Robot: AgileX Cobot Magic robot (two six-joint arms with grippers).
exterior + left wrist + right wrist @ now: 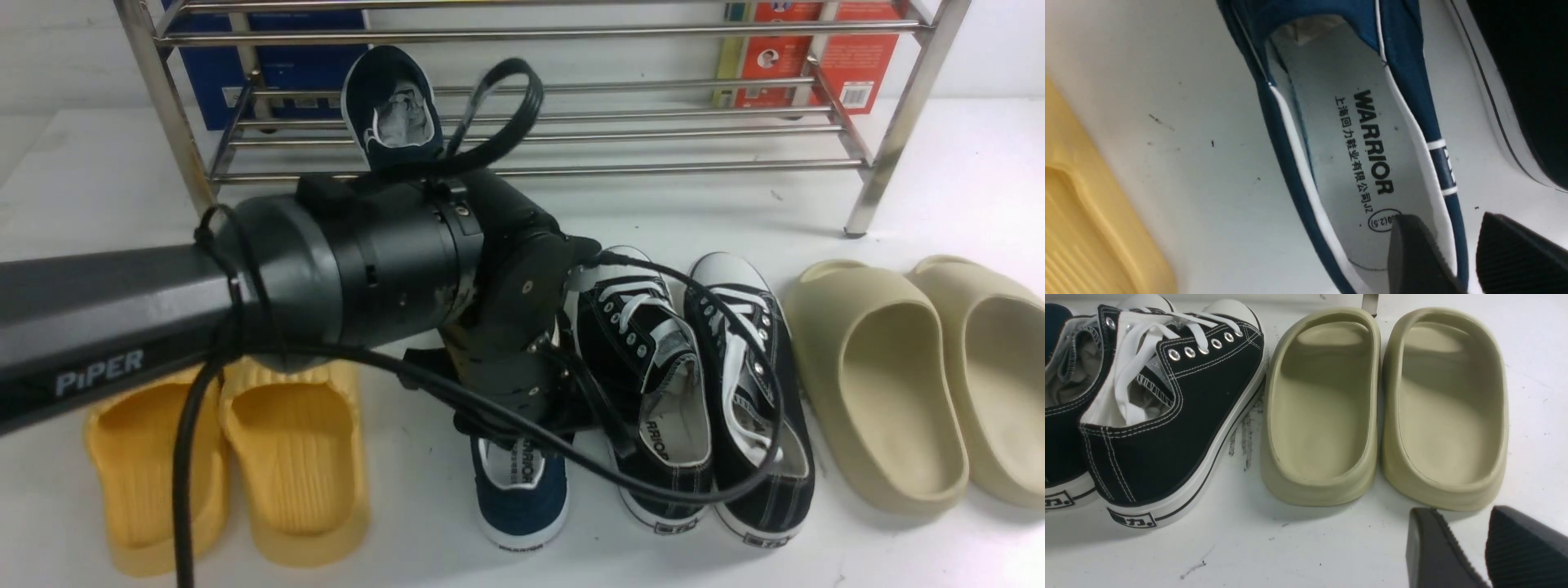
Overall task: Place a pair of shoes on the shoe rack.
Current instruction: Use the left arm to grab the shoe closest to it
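Note:
One navy slip-on shoe (396, 106) stands tilted, toe up, on the low bars of the silver shoe rack (653, 167). The other navy shoe (522, 498) lies on the white table at the front, its "WARRIOR" insole showing (1367, 143). My left arm reaches down over it. My left gripper (1457, 253) is open and straddles the shoe's side wall near the heel, with one finger (1412, 257) over the insole and the other outside. My right gripper (1470, 547) is open over bare table, just in front of a beige slide, and holds nothing.
A pair of black lace-up sneakers (694, 384) sits right beside the navy shoe. Two beige slides (882, 384) lie further right and two yellow slippers (229, 457) to the left. Blue and red boxes (816, 57) stand behind the rack.

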